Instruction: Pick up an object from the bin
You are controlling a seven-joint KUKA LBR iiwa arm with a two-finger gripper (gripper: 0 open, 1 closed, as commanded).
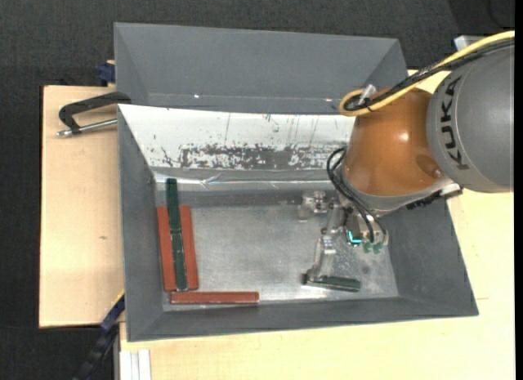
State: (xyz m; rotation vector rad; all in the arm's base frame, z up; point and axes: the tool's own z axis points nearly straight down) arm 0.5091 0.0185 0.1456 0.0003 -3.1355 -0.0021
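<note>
My gripper [324, 257] hangs low over the front right part of the bin floor, under the arm's orange cover. Right below it lies a short dark green bar [337, 283], flat on the floor near the front wall, with its left end at the gripper's lower tip. Whether the gripper touches the bar I cannot tell. Nothing is seen held in the gripper.
On the left side of the bin a long dark green stick [175, 231] lies on a red-brown flat bar [167, 248] along the left wall. Another red-brown bar [214, 297] lies along the front wall. The arm covers the bin's right rear part.
</note>
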